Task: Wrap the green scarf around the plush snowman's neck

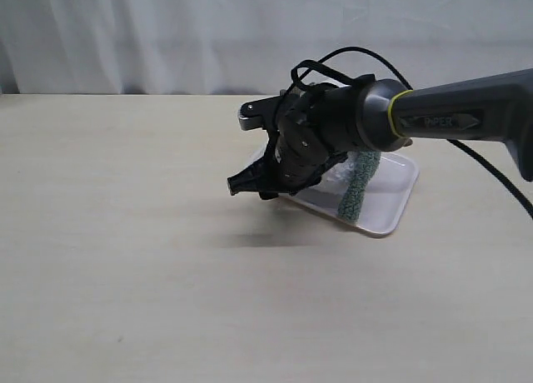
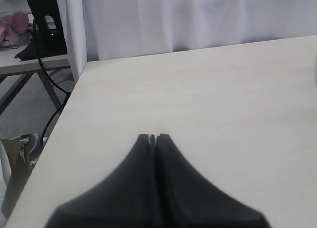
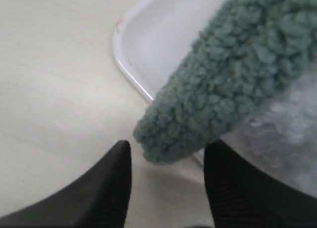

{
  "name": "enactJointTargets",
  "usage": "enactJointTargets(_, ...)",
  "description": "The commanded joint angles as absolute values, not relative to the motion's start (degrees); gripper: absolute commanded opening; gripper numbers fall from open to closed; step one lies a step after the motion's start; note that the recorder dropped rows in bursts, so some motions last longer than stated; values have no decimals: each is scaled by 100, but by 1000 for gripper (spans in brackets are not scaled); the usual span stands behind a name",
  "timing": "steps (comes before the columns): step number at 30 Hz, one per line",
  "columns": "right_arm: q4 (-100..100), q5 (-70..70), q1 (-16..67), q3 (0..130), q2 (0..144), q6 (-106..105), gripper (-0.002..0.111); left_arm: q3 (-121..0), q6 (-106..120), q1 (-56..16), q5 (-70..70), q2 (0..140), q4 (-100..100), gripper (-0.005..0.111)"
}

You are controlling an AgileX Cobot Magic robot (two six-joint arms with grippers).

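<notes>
The green scarf (image 1: 360,186) lies across the white tray (image 1: 391,201). In the right wrist view its rounded end (image 3: 168,134) hangs over the tray rim (image 3: 130,74), just beyond my right gripper (image 3: 166,158). That gripper's two fingers stand apart with nothing pinched between them. Fluffy white plush of the snowman (image 3: 292,129) shows under the scarf; its head and neck are hidden. In the exterior view my right gripper (image 1: 250,183) and its arm cover most of the snowman. My left gripper (image 2: 152,137) is shut and empty over bare table.
The tray sits right of the table's middle. The left wrist view shows the table's edge (image 2: 59,124), a white curtain (image 2: 198,15) behind it, and a cable (image 2: 49,79) beside the table.
</notes>
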State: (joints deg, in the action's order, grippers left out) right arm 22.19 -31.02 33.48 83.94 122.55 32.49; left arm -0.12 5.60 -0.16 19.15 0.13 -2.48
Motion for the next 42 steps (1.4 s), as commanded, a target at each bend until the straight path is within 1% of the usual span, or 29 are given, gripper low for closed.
enactJointTargets(1,2408,-3025,3345,8424,12252,3255,23,0,546,-8,1853,0,-238,0)
enactJointTargets(2,2408,-3042,3345,8424,12252,3255,18,0,546,-8,1853,0,-238,0)
enactJointTargets(3,2420,-3138,3345,8424,12252,3255,8,0,546,-8,1853,0,-238,0)
enactJointTargets(4,2447,-3196,3345,8424,12252,3226,4,0,546,-8,1853,0,-238,0)
enactJointTargets(12,2489,-3953,3491,8424,12180,2735,4,0,546,-8,1853,0,-238,0)
enactJointTargets(24,2931,-5082,3590,8424,11951,2652,4,0,546,-8,1853,0,-238,0)
enactJointTargets(31,2920,-5192,3590,8413,12064,2613,4,0,546,-8,1853,0,-238,0)
enactJointTargets(42,2962,-4951,3590,7915,12142,2613,4,0,546,-8,1853,0,-238,0)
